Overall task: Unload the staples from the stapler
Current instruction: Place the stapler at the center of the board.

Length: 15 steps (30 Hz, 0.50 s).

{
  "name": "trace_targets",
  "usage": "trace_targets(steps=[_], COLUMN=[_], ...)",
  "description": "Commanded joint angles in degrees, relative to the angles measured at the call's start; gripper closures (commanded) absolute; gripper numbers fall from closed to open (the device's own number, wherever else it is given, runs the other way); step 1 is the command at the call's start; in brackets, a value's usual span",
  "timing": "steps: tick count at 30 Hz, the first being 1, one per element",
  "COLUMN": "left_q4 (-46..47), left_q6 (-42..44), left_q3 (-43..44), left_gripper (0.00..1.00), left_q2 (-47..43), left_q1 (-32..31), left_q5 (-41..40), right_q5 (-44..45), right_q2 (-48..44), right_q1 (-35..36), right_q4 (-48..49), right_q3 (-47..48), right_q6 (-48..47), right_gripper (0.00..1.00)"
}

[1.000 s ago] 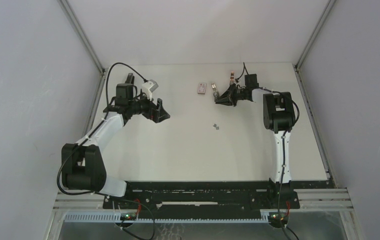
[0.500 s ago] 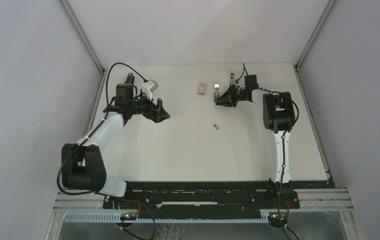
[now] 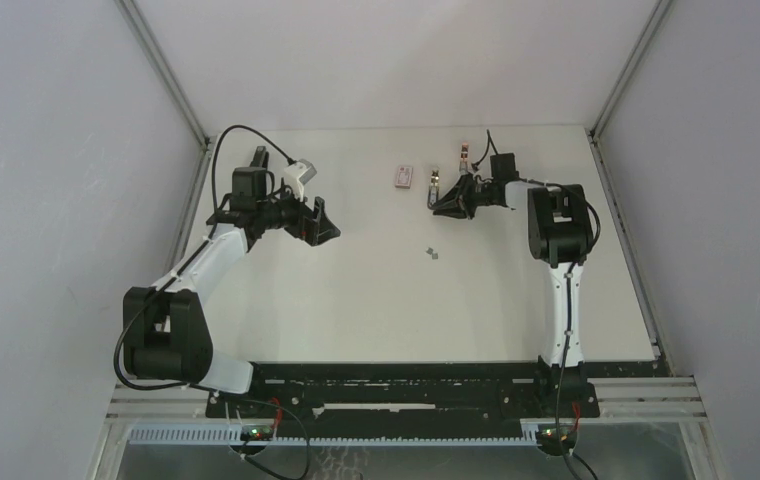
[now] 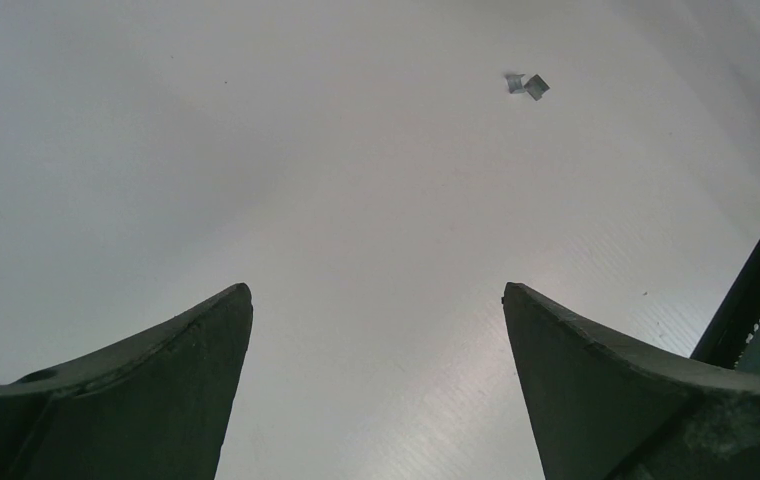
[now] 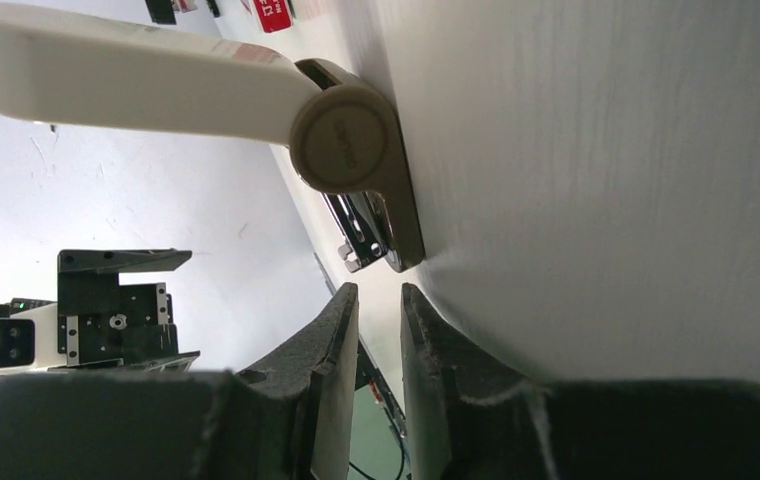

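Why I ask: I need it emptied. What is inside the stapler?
The stapler is open, its pale top arm raised off the metal magazine. Only the magazine's end shows; its channel is hidden, so staples left inside cannot be seen. A few staples lie loose on the table.

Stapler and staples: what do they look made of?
Stapler: top arm looks like cream plastic, smooth and matte, with a moulded round hinge cap; the magazine under it glints, so probably steel. Staples: grey, faceted glints, likely metal, though too small to be sure.
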Motion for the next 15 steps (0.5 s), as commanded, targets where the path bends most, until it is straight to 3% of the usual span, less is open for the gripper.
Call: trace_targets(steps=[1,10,15], left_q4=[0.8,0.6,0.6], left_q6=[1.0,1.4,1.6], left_q3=[1.2,1.3,1.3], left_gripper=[0.00,0.00,0.00], left_q2=[-1.1,-2.1,-3.0], left_q1=[0.3,0.3,0.3], left_q5=[1.6,0.9,-0.6], right_q5=[1.0,11.8,26.1], right_q2=[-4.7,-15.2,-19.7], right_q1=[-0.2,2.6,6.1], right_q4=[-0.1,-10.5,-18.0], right_q3=[-0.6,-1.5,0.5], right_q6=[-2.2,-17.4,-27.1], right_gripper=[0.79,0.76,0.59])
